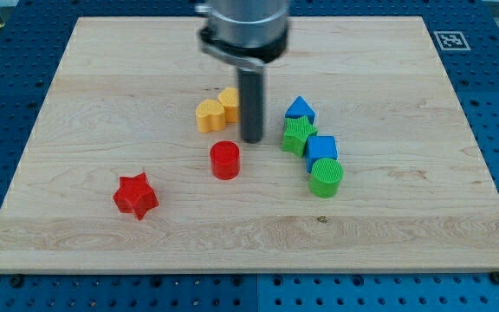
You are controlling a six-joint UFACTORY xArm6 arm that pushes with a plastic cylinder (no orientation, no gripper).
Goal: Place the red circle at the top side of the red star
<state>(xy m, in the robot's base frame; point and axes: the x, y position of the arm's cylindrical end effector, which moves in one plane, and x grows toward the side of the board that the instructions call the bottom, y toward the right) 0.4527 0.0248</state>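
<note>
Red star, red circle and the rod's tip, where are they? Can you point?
red star [136, 194], camera view, its top face.
red circle [224, 157], camera view, its round top.
my tip [251, 139], camera view, rod's lower end.

Eight plastic blocks share my wooden board: two red, a star and a circle; two yellow; two blue; two green, a star and a cylinder.

On the board, the red circle lies at two o'clock from the red star, well apart. The tip stands at one o'clock of the circle, near it. Two yellow blocks sit at ten o'clock of the tip. At its three o'clock, a blue block, green star, blue cube and green cylinder form a chain running toward five o'clock.
</note>
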